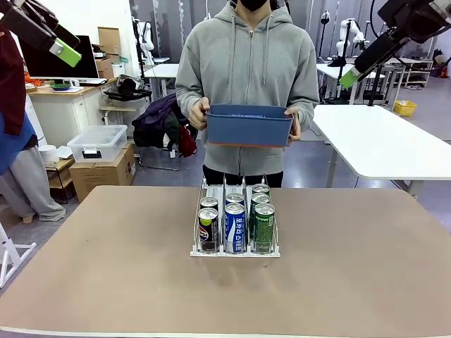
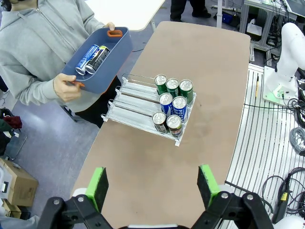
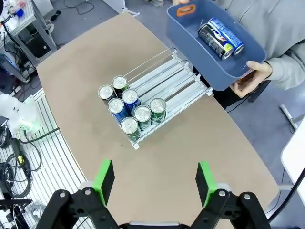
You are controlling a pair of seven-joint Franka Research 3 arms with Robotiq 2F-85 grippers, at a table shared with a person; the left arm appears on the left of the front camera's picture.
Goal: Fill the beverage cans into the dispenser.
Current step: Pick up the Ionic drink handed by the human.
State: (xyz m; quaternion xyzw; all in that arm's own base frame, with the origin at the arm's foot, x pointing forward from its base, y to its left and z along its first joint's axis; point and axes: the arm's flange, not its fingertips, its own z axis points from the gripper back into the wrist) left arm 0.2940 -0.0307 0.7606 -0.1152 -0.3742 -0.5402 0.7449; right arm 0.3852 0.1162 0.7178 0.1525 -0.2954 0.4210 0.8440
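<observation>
The dispenser (image 1: 235, 253) stands mid-table with several beverage cans (image 1: 235, 225) lined up at its front: black Pepsi in the left lane, blue-and-white Pocari in the middle, green on the right. The wrist views show the dispenser's (image 2: 129, 102) (image 3: 167, 78) back halves bare. A person holds a blue bin (image 1: 248, 127) above the far table edge; two more cans (image 2: 93, 58) (image 3: 220, 37) lie in it. My left gripper (image 1: 62, 48) (image 2: 152, 186) hangs open high at the left. My right gripper (image 1: 350, 76) (image 3: 155, 181) hangs open high at the right. Both are far above the table with nothing between their fingers.
The brown table (image 1: 106, 267) is bare around the rack. Behind it at the right stands a white table (image 1: 380, 134). A clear storage box on cardboard cartons (image 1: 99, 144) sits on the floor at the left, near another person (image 1: 14, 141) at the picture's edge.
</observation>
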